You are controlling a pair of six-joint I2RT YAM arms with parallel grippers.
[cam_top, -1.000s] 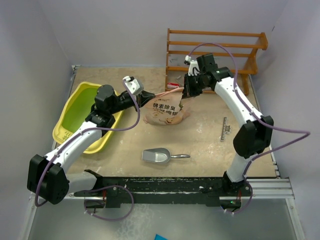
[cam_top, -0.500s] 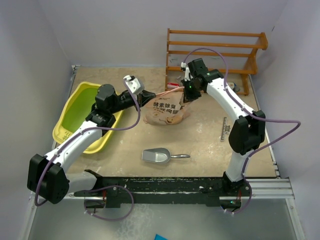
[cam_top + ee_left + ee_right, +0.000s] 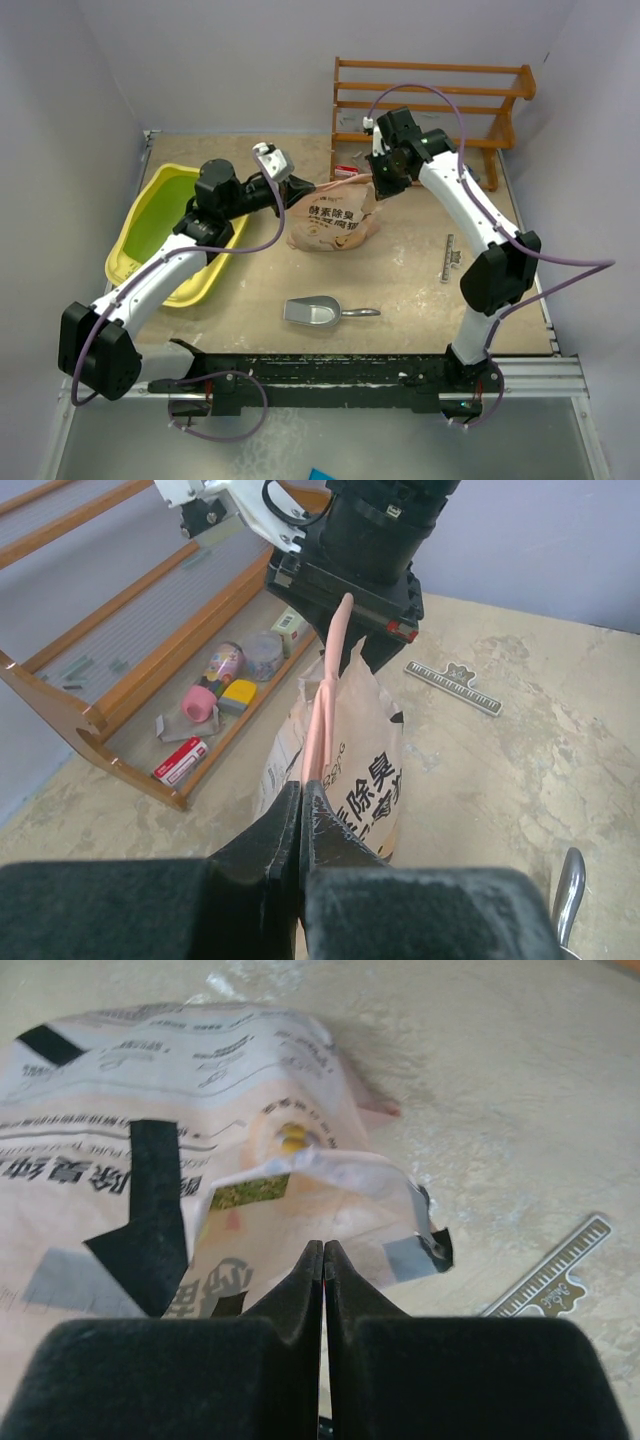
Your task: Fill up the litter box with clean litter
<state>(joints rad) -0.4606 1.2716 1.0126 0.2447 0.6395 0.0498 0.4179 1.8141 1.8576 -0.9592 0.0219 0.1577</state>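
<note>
The peach-pink printed paper bag [image 3: 335,225] stands about as tall as before. The left hand [image 3: 302,798] pinches its top edge, and the right hand [image 3: 322,1252] seemingly clamps a corner.

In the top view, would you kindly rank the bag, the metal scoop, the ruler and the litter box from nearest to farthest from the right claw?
Measured from the right claw:
1. bag, gripped at its top edge, just to the left.
2. ruler, on the right side of the table.
3. scoop, centre front, near the arm bases.
4. litter box, far left.
</note>
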